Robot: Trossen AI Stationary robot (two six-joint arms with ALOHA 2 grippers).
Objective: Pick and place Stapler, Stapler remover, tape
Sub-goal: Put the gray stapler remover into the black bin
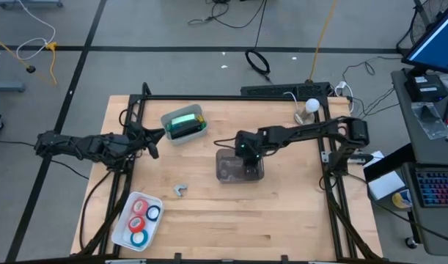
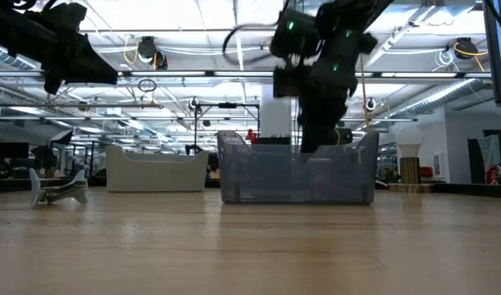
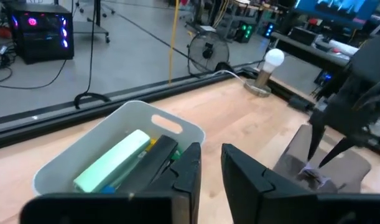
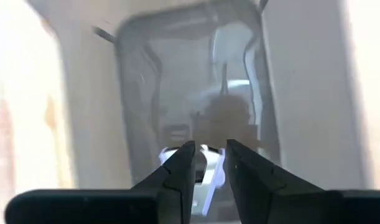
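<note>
Nearest the front edge of the tabletop (image 1: 282, 220), a white tray (image 1: 121, 232) holds the tape (image 1: 139, 218): red, blue and teal rolls lying flat side by side. Just beyond it, alone on the bare wood, sits the small grey stapler remover (image 1: 180, 190), well apart from both arms.

Farther back, at mid-table, stands a clear bin (image 2: 258, 176). The right gripper (image 1: 245, 152) reaches down into it from above. In the right wrist view its jaws are a narrow gap apart, with a pale object (image 4: 208, 171) lying on the bin floor right at the tips. Whether the fingers (image 4: 180, 163) touch it cannot be told, and the blur hides what it is.

Behind and to the left is a white bin (image 1: 167, 121) with the mint-green stapler (image 1: 183, 123) lying inside, beside something dark. The left gripper (image 1: 154, 143) hovers just beside this bin, above the tabletop. Its jaws stand slightly apart and hold nothing, pointing past the bin's side across the table.

At the far edge stands a small lamp (image 1: 310, 107) with a round white bulb.
</note>
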